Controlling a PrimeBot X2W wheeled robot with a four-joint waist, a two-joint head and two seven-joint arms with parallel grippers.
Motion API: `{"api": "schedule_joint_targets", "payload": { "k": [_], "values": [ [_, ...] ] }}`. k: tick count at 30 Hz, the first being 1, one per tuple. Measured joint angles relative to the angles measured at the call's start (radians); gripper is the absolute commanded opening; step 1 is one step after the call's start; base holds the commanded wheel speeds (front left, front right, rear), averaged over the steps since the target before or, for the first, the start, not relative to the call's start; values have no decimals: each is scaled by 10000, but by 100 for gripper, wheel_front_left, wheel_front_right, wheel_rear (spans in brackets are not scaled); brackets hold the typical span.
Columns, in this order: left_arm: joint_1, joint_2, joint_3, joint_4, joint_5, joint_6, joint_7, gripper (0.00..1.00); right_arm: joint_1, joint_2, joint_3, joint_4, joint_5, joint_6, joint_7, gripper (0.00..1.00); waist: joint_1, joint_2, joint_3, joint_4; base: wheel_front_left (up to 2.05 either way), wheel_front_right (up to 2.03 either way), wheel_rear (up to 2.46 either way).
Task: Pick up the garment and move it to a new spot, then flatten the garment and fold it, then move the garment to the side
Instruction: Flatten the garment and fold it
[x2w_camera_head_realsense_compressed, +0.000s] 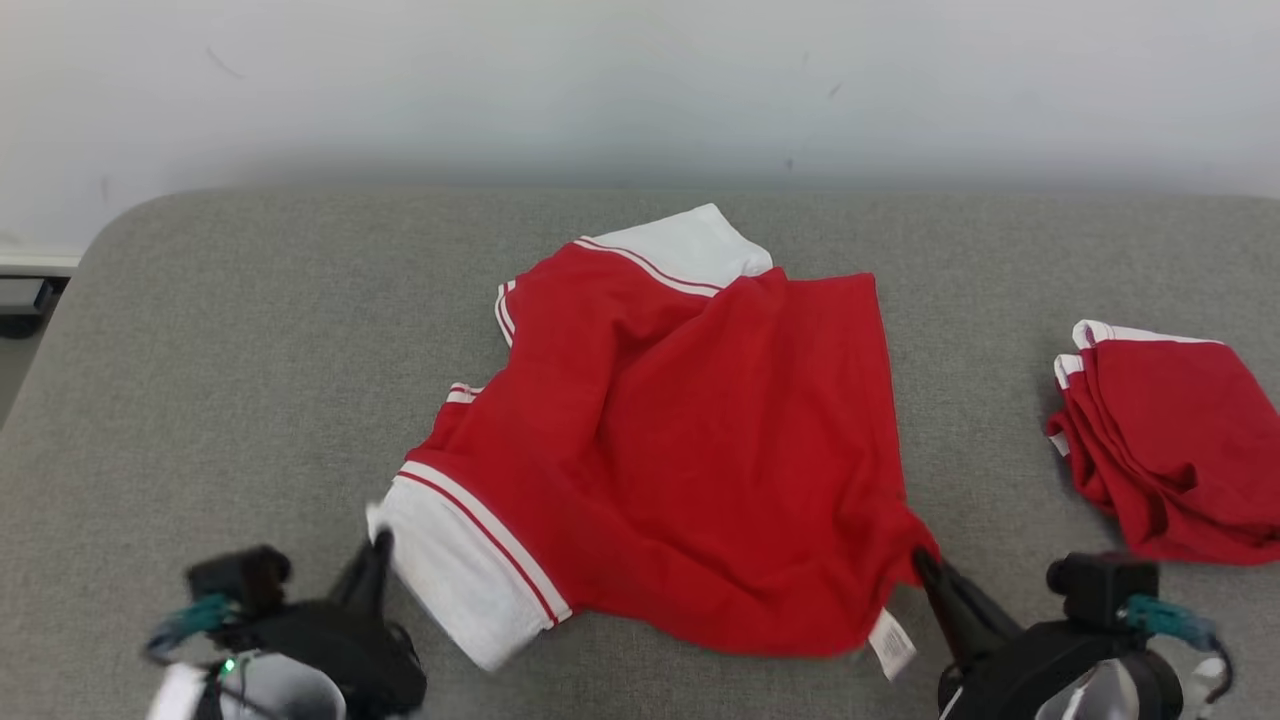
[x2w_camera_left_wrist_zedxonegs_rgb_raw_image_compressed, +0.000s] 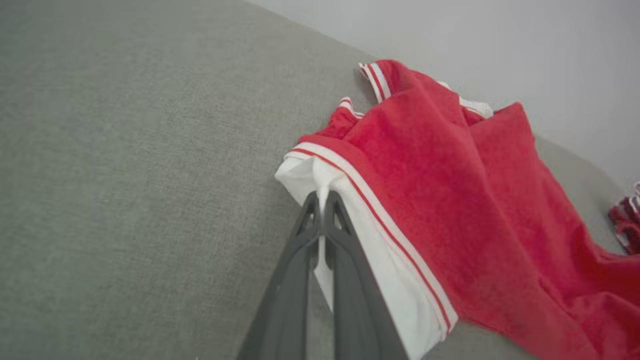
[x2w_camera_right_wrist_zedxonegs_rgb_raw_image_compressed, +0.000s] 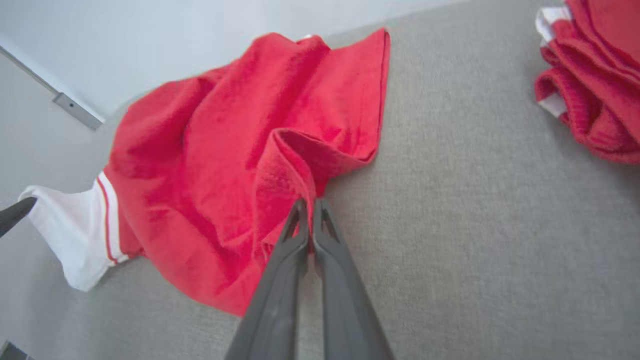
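The garment (x2w_camera_head_realsense_compressed: 690, 440) is a red piece with white, red-striped bands, lying crumpled on the grey surface in the middle of the head view. My left gripper (x2w_camera_head_realsense_compressed: 378, 545) is shut on the garment's near-left white band; the left wrist view shows white cloth (x2w_camera_left_wrist_zedxonegs_rgb_raw_image_compressed: 322, 197) pinched between its dark fingers (x2w_camera_left_wrist_zedxonegs_rgb_raw_image_compressed: 300, 260). My right gripper (x2w_camera_head_realsense_compressed: 920, 560) is shut on the garment's near-right red corner, where the right wrist view shows a red fold (x2w_camera_right_wrist_zedxonegs_rgb_raw_image_compressed: 292, 165) drawn up into the closed fingertips (x2w_camera_right_wrist_zedxonegs_rgb_raw_image_compressed: 307, 207). A white label (x2w_camera_head_realsense_compressed: 890, 643) hangs at the near hem.
A second red and white garment (x2w_camera_head_realsense_compressed: 1170, 450) lies folded at the right of the grey padded surface (x2w_camera_head_realsense_compressed: 250, 330). A pale wall (x2w_camera_head_realsense_compressed: 640, 80) runs along the far edge. Bare grey surface lies to the left of the garment.
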Motion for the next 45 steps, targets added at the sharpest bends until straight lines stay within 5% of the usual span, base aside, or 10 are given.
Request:
{"api": "schedule_joint_targets", "payload": {
  "k": [5, 20, 26, 31, 39, 45],
  "values": [
    [81, -537, 905, -1492, -1267, -439, -970, 0, -8, -10, -376, -1517, 823, 610, -548, 0, 0, 0, -187, -41, 0, 0, 0],
    [-867, -1020, 1058, -5754, -1856, -1306, -2169, 0, -1194, -972, -1488, -5455, 1273, 773, -1296, 0, -2, -2, -1136, -81, 0, 0, 0],
    [-1325, -1009, 805, -6744, -1791, -1120, -1845, 0, -2367, -1398, -1151, -6084, 1051, 828, -802, 0, -3, -3, -1383, -213, 0, 0, 0],
    [-1860, -1053, 673, -6355, -1730, -683, -1214, 0, -2965, -1645, -1043, -5175, 1024, 807, -42, 0, -3, -3, -1230, -363, 0, 0, 0],
    [-4541, -1131, 1250, -2408, -1356, -52, -731, 0, -6380, -1137, -861, -1003, 1313, 280, 608, 0, 2, -1, -459, -497, 0, 0, 0],
    [-7837, -1350, 1446, -2746, -1037, -228, -1542, 0, -10020, -1266, -1885, -1302, 1511, 61, -159, 0, 1, -3, 172, -579, 0, 0, 0]
  ]
}}
